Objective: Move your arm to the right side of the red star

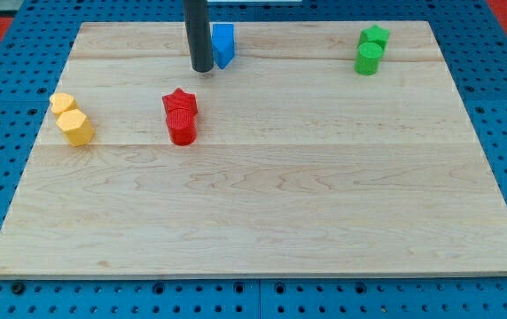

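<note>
Blue block [224,44]: seen near the worktop's [324,221] top edge.
Green blocks [371,50]: two, touching, placed top right.
Yellow blocks [72,118]: two, touching, placed at the left.
Red cylinder [183,131]: set left of centre.

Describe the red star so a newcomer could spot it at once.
On the wooden board, look left of centre, below my tip and the blue block. Two red pieces touch there: the red star is the upper, pointed one; the red block below looks rounded.
</note>
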